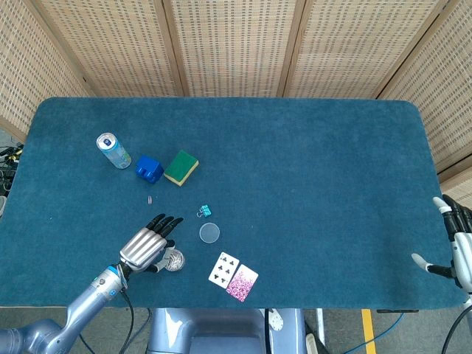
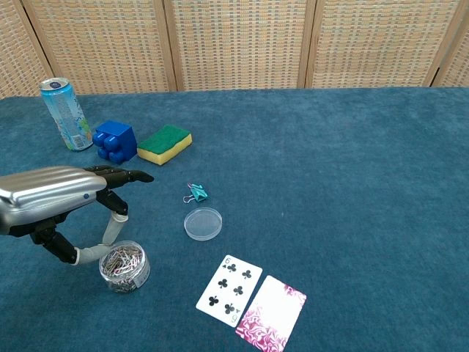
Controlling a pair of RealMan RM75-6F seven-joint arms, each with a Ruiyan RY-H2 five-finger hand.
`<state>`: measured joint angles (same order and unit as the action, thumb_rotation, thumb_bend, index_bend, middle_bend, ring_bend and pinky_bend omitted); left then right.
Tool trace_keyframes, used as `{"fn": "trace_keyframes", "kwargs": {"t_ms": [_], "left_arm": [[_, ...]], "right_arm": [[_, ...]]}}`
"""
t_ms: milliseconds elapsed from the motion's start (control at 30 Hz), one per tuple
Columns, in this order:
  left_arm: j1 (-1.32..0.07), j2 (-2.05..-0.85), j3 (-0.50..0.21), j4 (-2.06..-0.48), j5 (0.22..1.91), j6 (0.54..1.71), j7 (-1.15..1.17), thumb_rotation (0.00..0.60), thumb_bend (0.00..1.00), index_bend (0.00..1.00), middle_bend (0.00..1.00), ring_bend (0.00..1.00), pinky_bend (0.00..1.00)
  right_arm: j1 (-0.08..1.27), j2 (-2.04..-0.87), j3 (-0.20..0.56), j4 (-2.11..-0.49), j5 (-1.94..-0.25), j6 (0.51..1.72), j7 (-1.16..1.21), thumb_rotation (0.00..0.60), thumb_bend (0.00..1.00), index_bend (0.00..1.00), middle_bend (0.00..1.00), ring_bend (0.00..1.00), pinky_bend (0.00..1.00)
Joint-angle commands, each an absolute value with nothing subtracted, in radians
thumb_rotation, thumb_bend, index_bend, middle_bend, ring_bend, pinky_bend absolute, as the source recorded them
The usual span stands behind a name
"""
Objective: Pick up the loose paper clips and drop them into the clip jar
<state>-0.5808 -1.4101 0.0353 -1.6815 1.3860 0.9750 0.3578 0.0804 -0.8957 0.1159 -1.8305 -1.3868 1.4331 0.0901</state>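
The clip jar, a small clear pot full of silver clips, stands near the front left with its lid off. My left hand hovers just left of it and above it. Its thumb and one finger reach down to the jar's rim while the other fingers stretch forward. No clip shows between them. One loose paper clip lies farther back, below the blue block. My right hand hovers at the table's right edge with fingers spread and nothing in it.
The jar's clear lid lies right of the jar, with a teal binder clip behind it. Two playing cards lie in front. A can, blue block and sponge stand at back left.
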Motion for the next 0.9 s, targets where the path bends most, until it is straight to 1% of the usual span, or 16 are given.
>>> {"fn": "trace_keyframes", "kwargs": {"t_ms": [33, 200, 367, 567, 633, 667, 800, 900], "left_arm": [[-0.582, -1.411, 0.036, -1.679, 1.393, 0.973, 0.347, 0.600, 0.38, 0.37, 0.00, 0.00, 0.00], [-0.580, -1.410, 0.033, -1.678, 1.404, 0.980, 0.323, 0.600, 0.31, 0.29, 0.00, 0.00, 0.00], [-0.579, -1.404, 0.035, -1.676, 1.425, 0.988, 0.296, 0.600, 0.30, 0.24, 0.00, 0.00, 0.00], [-0.564, -1.385, 0.019, -1.684, 1.441, 1.034, 0.259, 0.600, 0.29, 0.23, 0.00, 0.00, 0.00], [-0.545, -1.363, 0.007, -1.697, 1.435, 1.075, 0.249, 0.600, 0.27, 0.21, 0.00, 0.00, 0.00], [-0.532, -1.351, 0.003, -1.704, 1.430, 1.098, 0.247, 0.600, 0.25, 0.18, 0.00, 0.00, 0.00], [-0.445, -1.299, -0.012, -1.738, 1.402, 1.245, 0.243, 0.600, 0.14, 0.01, 0.00, 0.00, 0.00], [-0.359, -1.259, -0.012, -1.762, 1.365, 1.365, 0.258, 0.600, 0.07, 0.00, 0.00, 0.00, 0.00]], "right_arm": [[0.080, -0.896, 0.115, -1.831, -1.388, 1.434, 0.089, 0.600, 0.00, 0.00, 0.00, 0.00, 0.00], [0.082, -0.898, 0.116, -1.831, -1.386, 1.431, 0.085, 0.600, 0.00, 0.00, 0.00, 0.00, 0.00], [0.082, -0.897, 0.116, -1.831, -1.386, 1.432, 0.085, 0.600, 0.00, 0.00, 0.00, 0.00, 0.00], [0.080, -0.898, 0.116, -1.831, -1.388, 1.434, 0.086, 0.600, 0.00, 0.00, 0.00, 0.00, 0.00], [0.081, -0.897, 0.116, -1.831, -1.388, 1.434, 0.087, 0.600, 0.00, 0.00, 0.00, 0.00, 0.00], [0.081, -0.897, 0.116, -1.831, -1.388, 1.434, 0.087, 0.600, 0.00, 0.00, 0.00, 0.00, 0.00], [0.080, -0.898, 0.114, -1.833, -1.393, 1.436, 0.086, 0.600, 0.00, 0.00, 0.00, 0.00, 0.00], [0.079, -0.897, 0.112, -1.834, -1.399, 1.438, 0.084, 0.600, 0.00, 0.00, 0.00, 0.00, 0.00]]}}
